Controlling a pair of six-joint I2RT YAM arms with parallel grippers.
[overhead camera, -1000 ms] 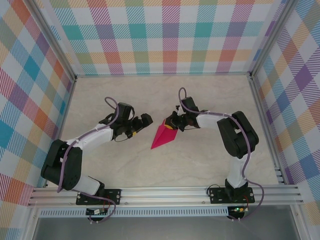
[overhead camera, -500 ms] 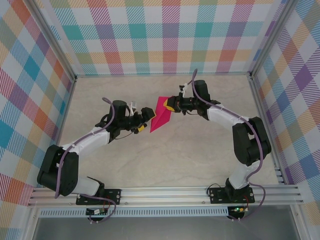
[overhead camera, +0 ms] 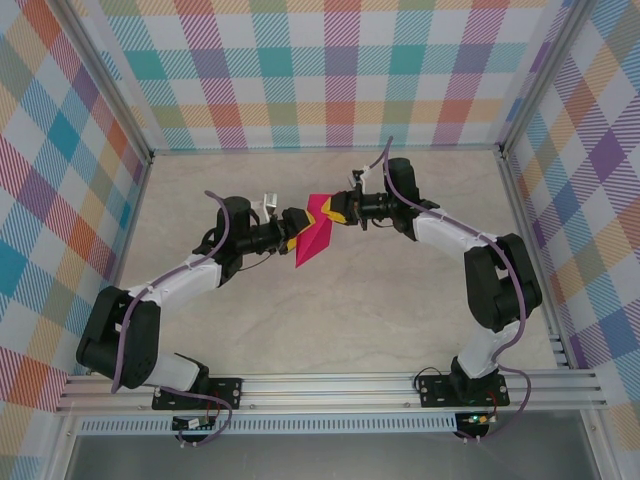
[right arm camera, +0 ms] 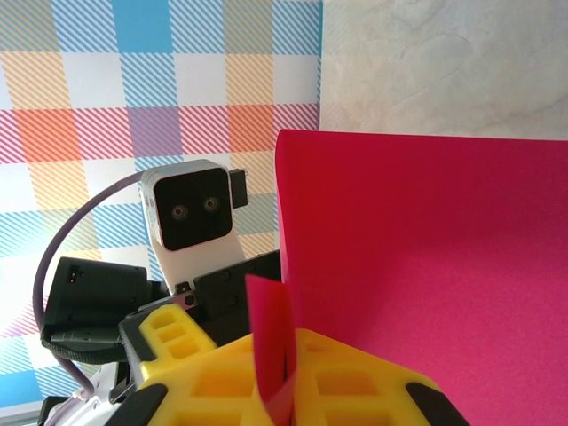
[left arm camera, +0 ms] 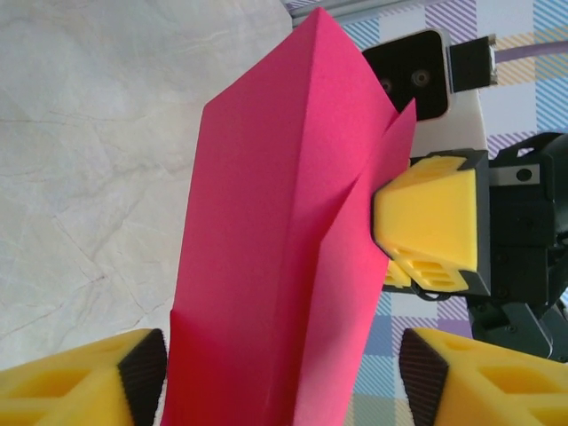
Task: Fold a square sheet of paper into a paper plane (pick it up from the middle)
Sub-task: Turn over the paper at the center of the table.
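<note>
The magenta-pink paper plane [overhead camera: 314, 238], a narrow folded dart with a centre crease, hangs in the air above the middle of the table. My right gripper [overhead camera: 338, 209] is shut on its upper back edge; in the right wrist view the yellow jaws [right arm camera: 288, 377] pinch a folded flap of the paper [right arm camera: 426, 266]. My left gripper [overhead camera: 298, 229] faces it from the left. In the left wrist view the paper [left arm camera: 284, 266] stands between the left gripper's [left arm camera: 282, 377] fingers. The left pad [left arm camera: 145, 377] is at the paper's edge, the right pad [left arm camera: 419, 377] stands apart from it.
The beige marble table [overhead camera: 350, 320] lies below both arms. Plaid walls [overhead camera: 330, 80] enclose the back and sides, with an aluminium rail [overhead camera: 330, 385] at the near edge. The two wrists meet closely over the table's middle.
The right gripper lifted the paper off the table and carried it back. The left gripper moved right until its jaws straddle the paper, and they have narrowed.
</note>
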